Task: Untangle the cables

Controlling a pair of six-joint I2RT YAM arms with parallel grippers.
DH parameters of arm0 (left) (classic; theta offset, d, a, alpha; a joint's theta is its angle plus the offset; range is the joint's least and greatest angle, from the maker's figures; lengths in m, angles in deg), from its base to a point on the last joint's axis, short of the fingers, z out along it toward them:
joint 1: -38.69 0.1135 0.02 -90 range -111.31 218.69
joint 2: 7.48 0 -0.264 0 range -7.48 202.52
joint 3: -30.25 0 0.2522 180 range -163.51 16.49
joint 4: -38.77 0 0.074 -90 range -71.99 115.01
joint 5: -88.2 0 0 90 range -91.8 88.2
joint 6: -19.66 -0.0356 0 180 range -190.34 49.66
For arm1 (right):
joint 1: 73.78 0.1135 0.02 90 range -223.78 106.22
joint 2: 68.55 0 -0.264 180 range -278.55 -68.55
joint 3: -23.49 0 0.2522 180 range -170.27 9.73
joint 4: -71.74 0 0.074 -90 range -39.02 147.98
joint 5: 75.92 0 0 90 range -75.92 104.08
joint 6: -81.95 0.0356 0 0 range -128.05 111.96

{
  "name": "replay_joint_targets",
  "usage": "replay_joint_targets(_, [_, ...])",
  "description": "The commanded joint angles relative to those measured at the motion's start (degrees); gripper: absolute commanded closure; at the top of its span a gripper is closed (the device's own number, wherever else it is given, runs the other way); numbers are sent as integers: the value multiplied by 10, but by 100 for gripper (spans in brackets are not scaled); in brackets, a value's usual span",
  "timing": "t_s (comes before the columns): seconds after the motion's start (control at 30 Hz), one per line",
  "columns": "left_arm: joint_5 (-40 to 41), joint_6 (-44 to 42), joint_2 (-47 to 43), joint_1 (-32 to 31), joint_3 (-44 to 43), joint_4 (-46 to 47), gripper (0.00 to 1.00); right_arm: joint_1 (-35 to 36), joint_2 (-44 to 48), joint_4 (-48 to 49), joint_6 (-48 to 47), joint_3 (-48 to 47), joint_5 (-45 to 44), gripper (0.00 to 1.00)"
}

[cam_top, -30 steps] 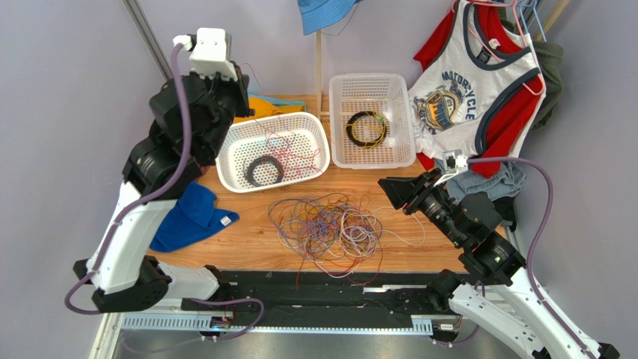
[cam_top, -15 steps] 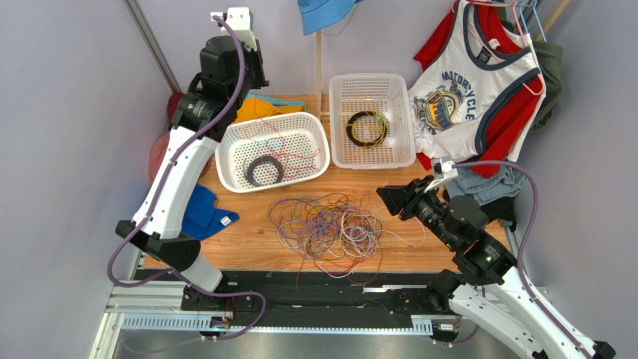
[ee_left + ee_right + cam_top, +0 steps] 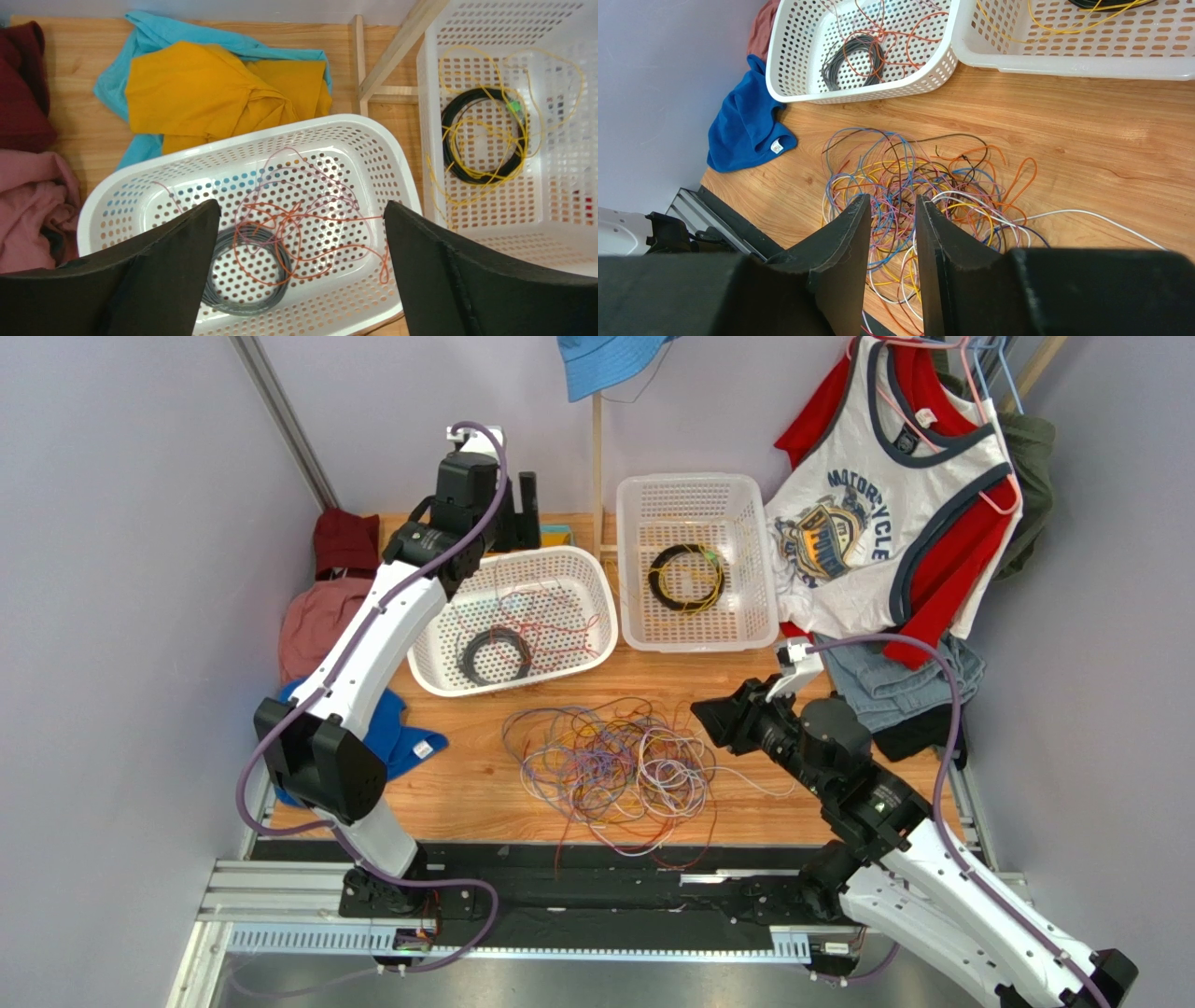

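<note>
Right claw (image 3: pixel 892 203), narrowly parted and empty, hovers nearest the cables (image 3: pixel 913 178). The tangle lies on the surface (image 3: pixel 1088 140) just ahead and below it, sprawling crosswise. Left claw (image 3: pixel 302 206), spread wide, hangs well apart over a basket (image 3: pixel 210 147).

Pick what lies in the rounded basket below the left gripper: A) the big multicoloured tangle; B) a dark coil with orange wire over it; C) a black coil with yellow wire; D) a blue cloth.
B: the left wrist view shows a dark coil in the rounded basket with orange wire looped over it; the tangle lies on the table.
</note>
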Motion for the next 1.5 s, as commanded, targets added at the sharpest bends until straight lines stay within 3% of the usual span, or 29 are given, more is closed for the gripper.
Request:
replay_joint_targets(0.0, [23,14,-54,6,-31,-21,1,0,17,20,1,-12,-5,67])
replay_joint_targets(0.13, [10,33,-134,6,18,-14,1,1,20,14,1,-10,-13,67])
replay_joint_targets(0.23, [-53,63,-211,-2,93,21,1,0,14,14,9,2,-21,66])
replay_joint_targets(0.27, [-73,73,-232,-12,153,39,1,0,12,15,13,7,-24,65])
replay_joint_targets(0.37, [-86,104,-303,-88,275,91,1,0,3,15,25,26,-26,64])
replay_joint_targets(0.53, [-51,168,-333,-226,478,193,1,0,17,-2,38,50,-16,65])
replay_joint_targets(0.63, [-47,193,-329,-255,539,224,1,0,40,-13,41,57,-24,65])
replay_joint_targets(0.9, [-43,222,-283,-330,598,291,4,0,49,-16,49,81,-42,65])
replay_joint_targets(1.07, [-51,216,-239,-333,584,309,4,1,4,-12,51,74,-28,66])
replay_joint_targets(1.23, [-76,217,-185,-336,580,318,18,1,8,-17,51,79,-31,67])
replay_joint_targets(1.47, [-106,234,-116,-344,595,375,27,1,12,-21,48,84,-38,67])
